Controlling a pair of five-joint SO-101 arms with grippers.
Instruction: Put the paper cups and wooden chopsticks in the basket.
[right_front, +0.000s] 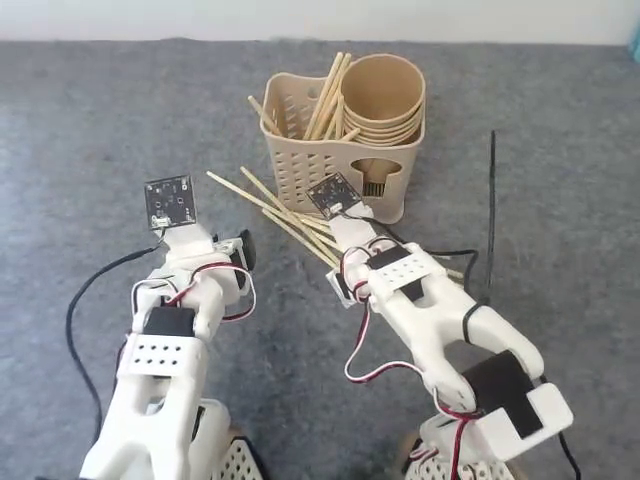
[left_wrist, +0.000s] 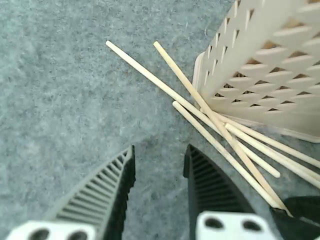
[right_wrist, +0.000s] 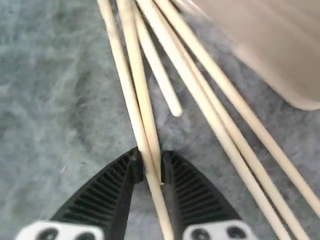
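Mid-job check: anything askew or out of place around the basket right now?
Yes. Several chopsticks lie crossed on the mat in front of the basket, not inside it. The right hand seems shut on two of them at once. The paper cups sit stacked in the basket.

Gripper (right_wrist: 149, 162) on two chopsticks (right_wrist: 141, 100).
Its jaws pinch the pair together; other chopsticks (right_wrist: 214, 117) lie fanned on grey carpet (right_wrist: 50, 90) beside the basket (right_wrist: 270, 45).
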